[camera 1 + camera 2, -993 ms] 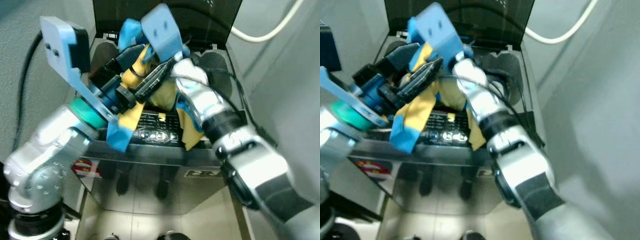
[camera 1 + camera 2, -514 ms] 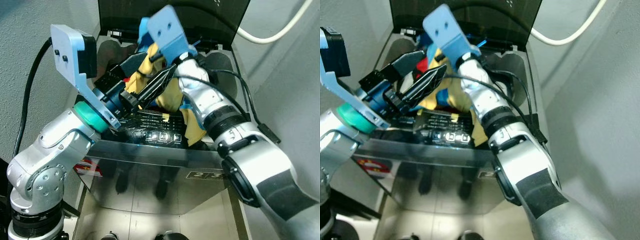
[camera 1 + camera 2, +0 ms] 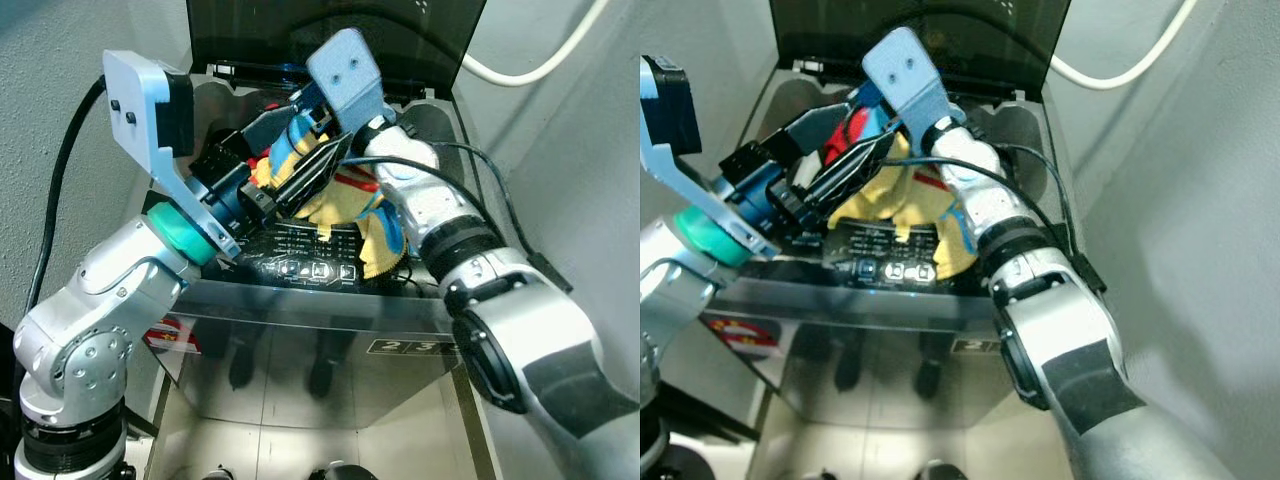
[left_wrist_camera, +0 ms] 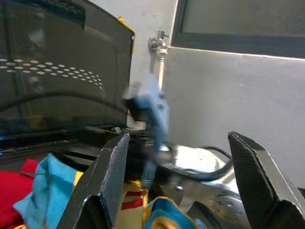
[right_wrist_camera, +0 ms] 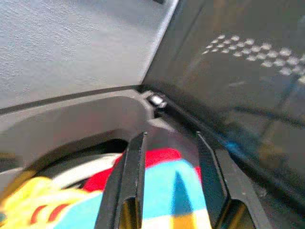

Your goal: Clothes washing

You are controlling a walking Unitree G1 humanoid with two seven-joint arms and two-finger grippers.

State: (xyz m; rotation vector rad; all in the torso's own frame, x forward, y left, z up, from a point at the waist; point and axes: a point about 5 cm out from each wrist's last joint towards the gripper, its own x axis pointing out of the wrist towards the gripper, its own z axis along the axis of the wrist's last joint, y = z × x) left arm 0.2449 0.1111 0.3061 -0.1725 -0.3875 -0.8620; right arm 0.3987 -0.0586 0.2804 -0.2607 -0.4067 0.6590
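Clothes [image 3: 345, 205] lie heaped in the washer's open tub [image 3: 1015, 130], directly beneath both grippers. Right gripper [image 5: 167, 191] hangs closest, fingers parted and empty just above the cloth; left gripper [image 4: 176, 186] is spread wide and empty alongside.

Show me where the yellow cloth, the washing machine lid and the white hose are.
yellow cloth [image 3: 345, 205], left eye view, on its bunched middle over the washer opening.
washing machine lid [image 3: 250, 30], left eye view, on its dark raised panel.
white hose [image 3: 520, 72], left eye view, on its curve against the wall.
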